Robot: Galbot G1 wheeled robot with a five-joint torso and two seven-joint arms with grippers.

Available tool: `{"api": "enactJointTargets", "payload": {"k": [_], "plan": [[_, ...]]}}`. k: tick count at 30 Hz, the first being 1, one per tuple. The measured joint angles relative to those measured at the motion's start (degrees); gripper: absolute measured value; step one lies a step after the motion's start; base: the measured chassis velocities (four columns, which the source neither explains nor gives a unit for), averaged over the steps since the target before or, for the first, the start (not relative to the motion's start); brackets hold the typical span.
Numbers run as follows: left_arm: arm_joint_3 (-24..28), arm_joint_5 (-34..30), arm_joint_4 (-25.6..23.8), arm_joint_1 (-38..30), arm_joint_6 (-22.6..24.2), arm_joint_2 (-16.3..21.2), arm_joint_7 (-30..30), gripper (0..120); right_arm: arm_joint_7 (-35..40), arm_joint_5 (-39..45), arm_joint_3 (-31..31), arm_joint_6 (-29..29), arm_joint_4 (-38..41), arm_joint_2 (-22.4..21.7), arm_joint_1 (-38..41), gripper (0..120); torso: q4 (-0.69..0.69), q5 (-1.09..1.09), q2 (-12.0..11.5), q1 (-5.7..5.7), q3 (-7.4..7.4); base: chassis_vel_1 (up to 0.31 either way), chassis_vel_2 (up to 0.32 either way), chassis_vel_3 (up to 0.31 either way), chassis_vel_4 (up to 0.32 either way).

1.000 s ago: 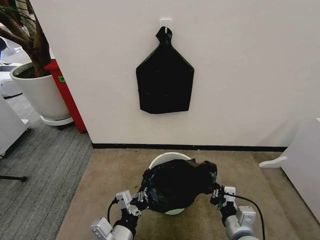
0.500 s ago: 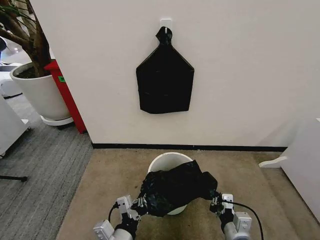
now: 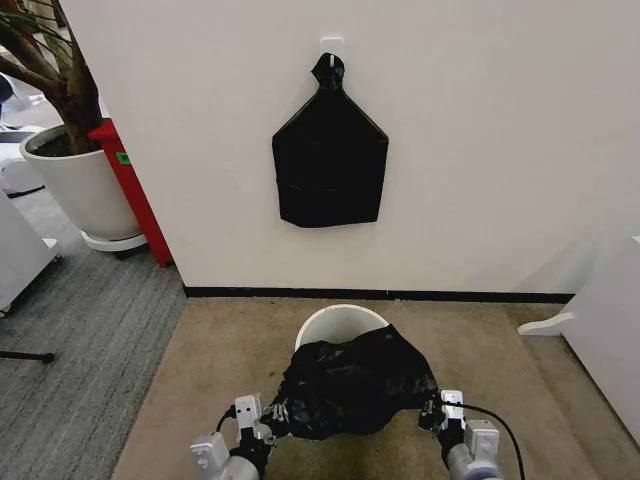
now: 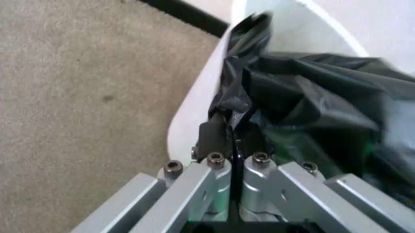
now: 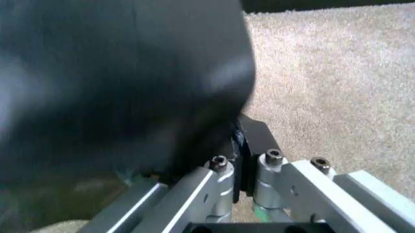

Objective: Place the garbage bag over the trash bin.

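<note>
On the beige carpet near the wall stood the trash bin, the garbage bag draped over its near side. The left pincer at seven o'clock and the right pincer at five o'clock each clenched a bag edge.

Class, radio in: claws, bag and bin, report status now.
Left claw and right claw both shut on garbage bag. Bag draped over near side of trash bin; far rim uncovered. Nothing blocking.
</note>
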Motion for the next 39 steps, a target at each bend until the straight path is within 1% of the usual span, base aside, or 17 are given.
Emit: {"api": "enactJointTargets", "payload": {"k": [1, 2, 5, 9, 15, 16, 20, 25, 29, 35, 39], "plan": [[0.2, 0.0, 1.4, -1.1, -0.8, -0.2, 0.4, 0, -0.2, -0.3, -0.2, 0.2, -1.1, 0.7, 0.7, 0, 0.0, 0.0, 0.0, 0.0, 0.0, 0.0, 0.0, 0.0, 0.0], [0.2, 0.0, 1.4, -1.1, -0.8, -0.2, 0.4, 0, -0.2, -0.3, -0.2, 0.2, -1.1, 0.7, 0.7, 0, 0.0, 0.0, 0.0, 0.0, 0.0, 0.0, 0.0, 0.0, 0.0], [0.5, 0.0, 3.7, -3.4, -1.7, -0.8, 1.0, 0, -0.5, -1.1, -0.8, 0.8, -3.2, 2.4, 2.5, 0, 0.0, 0.0, 0.0, 0.0, 0.0, 0.0, 0.0, 0.0, 0.0], [0.6, 0.1, 5.2, -4.8, -2.4, -1.0, 1.5, 0, -1.3, -2.0, -1.2, 1.5, -5.0, 3.6, 3.8, 0, 0.0, 0.0, 0.0, 0.0, 0.0, 0.0, 0.0, 0.0, 0.0], [0.4, 0.8, 9.0, -7.3, -5.4, -1.9, 3.1, 0, -3.2, -4.1, -1.3, 3.4, -8.0, 5.3, 5.2, 0, 0.0, 0.0, 0.0, 0.0, 0.0, 0.0, 0.0, 0.0, 0.0], [0.4, 0.8, 9.0, -7.3, -5.4, -1.9, 3.1, 0, -3.2, -4.1, -1.3, 3.4, -8.0, 5.3, 5.2, 0, 0.0, 0.0, 0.0, 0.0, 0.0, 0.0, 0.0, 0.0, 0.0], [0.7, 1.4, 11.3, -8.3, -8.2, -3.2, 5.0, 0, -4.6, -5.3, -0.9, 5.2, -9.9, 6.6, 6.3, 0, 0.0, 0.0, 0.0, 0.0, 0.0, 0.0, 0.0, 0.0, 0.0], [0.9, 2.3, 12.8, -9.0, -9.9, -3.7, 6.0, 0, -5.8, -6.3, -0.9, 7.2, -11.1, 7.3, 6.8, 0, 0.0, 0.0, 0.0, 0.0, 0.0, 0.0, 0.0, 0.0, 0.0], [0.9, 2.4, 15.0, -10.2, -11.9, -4.3, 6.9, 0, -6.5, -6.8, -1.0, 8.1, -12.4, 7.7, 7.6, 0, 0.0, 0.0, 0.0, 0.0, 0.0, 0.0, 0.0, 0.0, 0.0], [0.9, 2.7, 16.7, -10.9, -12.2, -4.8, 7.1, 0, -6.6, -6.8, -1.0, 8.2, -13.1, 7.9, 8.6, 0, 0.0, 0.0, 0.0, 0.0, 0.0, 0.0, 0.0, 0.0, 0.0], [0.9, 3.1, 19.1, -12.0, -13.1, -5.1, 7.6, 0, -7.0, -6.8, -1.2, 8.7, -14.3, 7.9, 9.4, 0, 0.0, 0.0, 0.0, 0.0, 0.0, 0.0, 0.0, 0.0, 0.0]]}}
